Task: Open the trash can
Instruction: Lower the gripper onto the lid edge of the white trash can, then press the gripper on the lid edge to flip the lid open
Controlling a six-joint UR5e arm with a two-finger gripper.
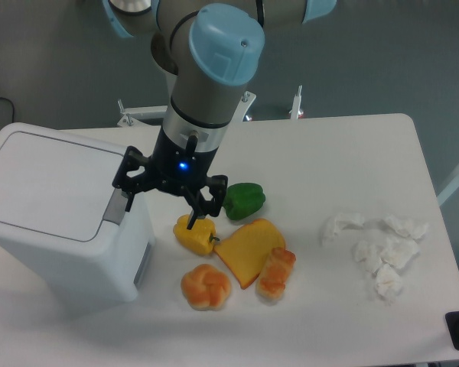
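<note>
Sitting at the table's (352,145) left edge, the trash can (57,218) has its white lid flat and closed, grey tab (120,203) facing right. The gripper (164,200) hovers by that tab, jaws spread wide, empty. A yellow pepper (193,233), green pepper (243,199), cheese wedge (249,250) and crumpled tissues (379,245) lie to the right.

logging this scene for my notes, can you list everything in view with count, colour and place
trash can: 1, white with grey push tab, table's left side, lid shut
yellow pepper: 1, yellow, centre, under the tool
green pepper: 1, green, behind the cheese
cheese wedge: 1, orange-yellow, centre
bread roll: 1, orange-brown, front centre
croissant: 1, orange-brown, right of the roll
crumpled paper: several pieces, white, right side
table: 1, white
tool: 1, black, fingers spread, between the can's tab and the yellow pepper
</note>
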